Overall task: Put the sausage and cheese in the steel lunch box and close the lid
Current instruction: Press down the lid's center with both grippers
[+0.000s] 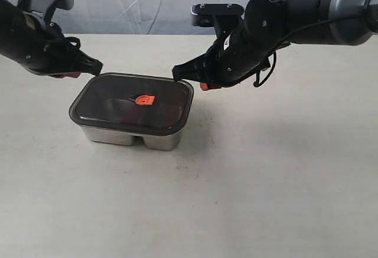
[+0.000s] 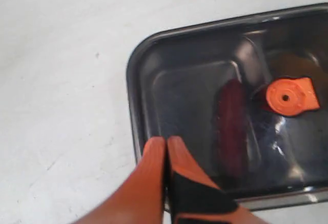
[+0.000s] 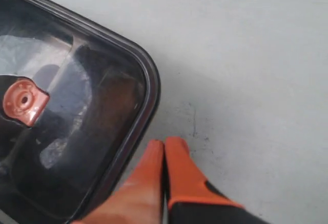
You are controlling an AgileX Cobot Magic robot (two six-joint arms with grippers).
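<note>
At opposite ends of the lid (image 1: 133, 101), which covers the steel lunch box (image 1: 127, 135) with the sausage (image 2: 231, 126) inside, the left gripper (image 1: 96, 66) and right gripper (image 1: 176, 72) hang clenched and empty, so uneven pressing could tilt it unsealed.

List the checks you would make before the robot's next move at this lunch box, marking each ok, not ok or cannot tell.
1. Lid lying on the steel lunch box: ok.
2. Sausage inside, seen through the lid: ok.
3. Cheese inside: cannot tell, the lid is too dark.
4. Lid pressed fully home all round: cannot tell.
5. Left gripper shut and holding nothing: ok.
6. Right gripper shut and holding nothing, beside the lid's corner: ok.
</note>
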